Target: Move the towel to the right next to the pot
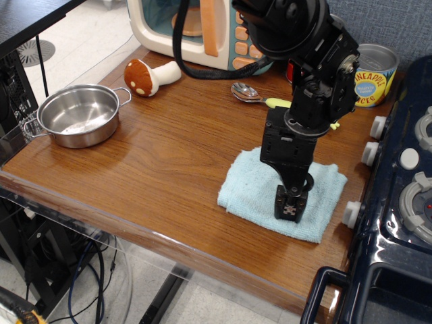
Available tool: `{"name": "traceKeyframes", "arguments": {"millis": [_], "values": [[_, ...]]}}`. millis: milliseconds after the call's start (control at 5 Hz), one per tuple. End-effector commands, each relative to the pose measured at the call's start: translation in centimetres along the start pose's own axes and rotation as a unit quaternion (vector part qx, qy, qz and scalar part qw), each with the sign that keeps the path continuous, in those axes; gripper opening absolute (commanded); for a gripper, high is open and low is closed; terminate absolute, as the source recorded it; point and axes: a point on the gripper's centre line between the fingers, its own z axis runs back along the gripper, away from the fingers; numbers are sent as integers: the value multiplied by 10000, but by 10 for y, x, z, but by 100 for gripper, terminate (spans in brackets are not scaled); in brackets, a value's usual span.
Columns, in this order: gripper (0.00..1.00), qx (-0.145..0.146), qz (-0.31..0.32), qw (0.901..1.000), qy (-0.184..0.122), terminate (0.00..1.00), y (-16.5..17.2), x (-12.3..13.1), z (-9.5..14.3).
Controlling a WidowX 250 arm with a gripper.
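My gripper (290, 210) points straight down and presses its tip into the towel (256, 185). The black fingers are against the cloth, but from this angle I cannot tell whether they have pinched any of it or simply rest on it.

The towel is a soft, fuzzy terry cloth in light blue, folded into a rough rectangle with slightly rounded, uneven edges. It lies flat on the wooden table (169, 162), a warm brown board with visible grain and a glossy finish, close to the front edge and just beside the dark blue toy stove (398, 223) with its pale knobs.

The pot (77, 115) stands well apart from the towel, at the far end of the table near its corner. It is shallow, round and shiny steel, with two thin wire loop handles and a bright, empty inside.

To the side of my arm a toy mushroom (150, 76) with a brown cap and cream stem lies on its side. A metal spoon (246, 92) with a yellow-green handle rests near a cream and teal toy microwave (202, 30). A tin can (373, 74) labelled with pineapple slices stands upright by the stove.
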Motion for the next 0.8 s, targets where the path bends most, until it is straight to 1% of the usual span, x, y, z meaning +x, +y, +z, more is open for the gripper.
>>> {"name": "traceKeyframes", "arguments": {"millis": [0,200,400,600], "values": [[100,92,670,9967,-451,0,-13,60,-8],[100,203,921,9940,-544,0,-20,85,-15],[100,223,1303,9887,-706,0,-22,121,-13],[100,314,1628,9829,-797,0,-13,150,-13]]}}
